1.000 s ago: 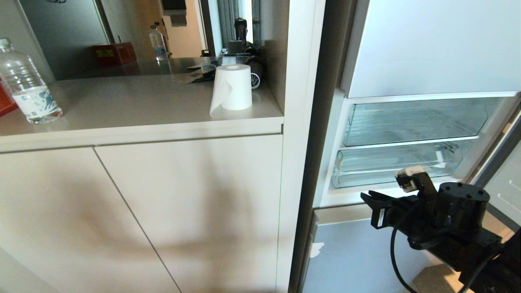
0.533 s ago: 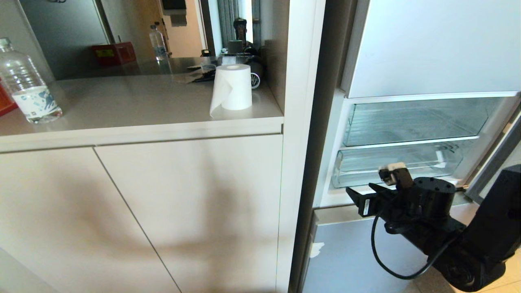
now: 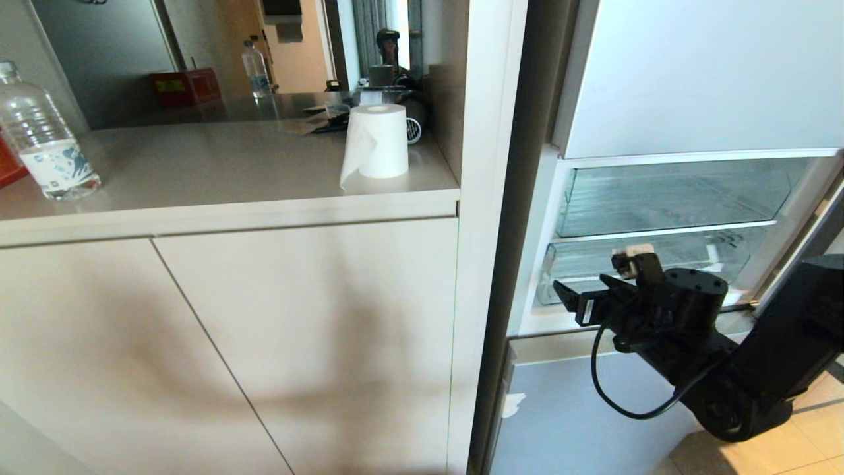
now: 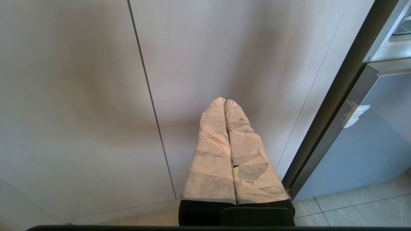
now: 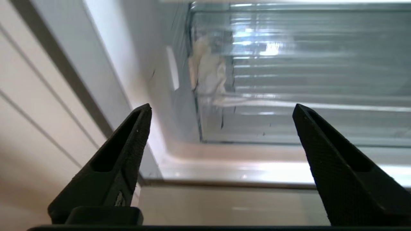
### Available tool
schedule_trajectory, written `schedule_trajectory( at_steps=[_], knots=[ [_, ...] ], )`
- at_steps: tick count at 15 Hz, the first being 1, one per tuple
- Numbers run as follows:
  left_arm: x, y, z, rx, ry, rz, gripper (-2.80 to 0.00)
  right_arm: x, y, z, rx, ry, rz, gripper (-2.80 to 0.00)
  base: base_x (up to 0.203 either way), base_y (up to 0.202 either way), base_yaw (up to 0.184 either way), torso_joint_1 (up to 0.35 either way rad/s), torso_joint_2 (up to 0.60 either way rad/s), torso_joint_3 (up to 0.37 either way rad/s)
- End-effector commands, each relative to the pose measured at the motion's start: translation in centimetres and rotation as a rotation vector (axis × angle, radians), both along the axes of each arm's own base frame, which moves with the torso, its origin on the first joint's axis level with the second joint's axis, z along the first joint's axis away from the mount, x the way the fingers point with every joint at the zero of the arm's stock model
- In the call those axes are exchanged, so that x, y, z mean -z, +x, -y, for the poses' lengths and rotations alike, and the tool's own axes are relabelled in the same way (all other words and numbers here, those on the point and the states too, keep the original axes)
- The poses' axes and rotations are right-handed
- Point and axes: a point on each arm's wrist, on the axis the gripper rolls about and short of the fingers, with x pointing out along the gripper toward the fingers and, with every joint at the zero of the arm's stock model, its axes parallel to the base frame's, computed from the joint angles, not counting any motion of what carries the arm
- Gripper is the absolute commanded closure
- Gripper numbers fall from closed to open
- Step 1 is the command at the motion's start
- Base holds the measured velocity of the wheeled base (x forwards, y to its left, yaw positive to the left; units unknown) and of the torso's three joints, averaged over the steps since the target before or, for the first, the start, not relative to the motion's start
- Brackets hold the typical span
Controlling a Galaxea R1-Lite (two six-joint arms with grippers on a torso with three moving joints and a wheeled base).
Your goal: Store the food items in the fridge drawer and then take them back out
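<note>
The pale blue-grey fridge (image 3: 699,72) stands open; its lower clear fridge drawer (image 3: 659,260) sits pushed in, no food visible. Before the drawer's left front corner, the right gripper (image 5: 221,110) spreads its jaws wide, empty. The left gripper (image 4: 224,102), jaws pressed together, faces the cupboard doors (image 4: 80,96).

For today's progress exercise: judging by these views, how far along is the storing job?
Done: the fridge door stands open, showing two clear drawers, both closed. In hand: the right gripper, open and empty, is at the front of the lower fridge drawer. The left gripper is shut, idle before the cabinet doors. Left: no food items are in view, so storing and retrieval have not visibly begun.
</note>
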Motion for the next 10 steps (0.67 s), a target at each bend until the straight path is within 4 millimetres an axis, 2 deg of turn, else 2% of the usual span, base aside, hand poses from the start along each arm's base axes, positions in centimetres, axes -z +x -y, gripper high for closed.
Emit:
schedule_trajectory(
  at_steps=[1, 10],
  knots=[
    [0.0, 0.0, 0.0, 0.000, 0.000, 0.000, 0.00, 0.1, 0.7, -0.1, 0.004, 0.003, 0.017, -2.80, 0.000, 0.000, 0.000, 0.000, 0.00, 0.000],
    [0.0, 0.0, 0.0, 0.000, 0.000, 0.000, 0.00, 1.4, 2.9, -0.6, 0.011, 0.020, 0.017, -2.80, 0.000, 0.000, 0.000, 0.000, 0.00, 0.000]
  ],
)
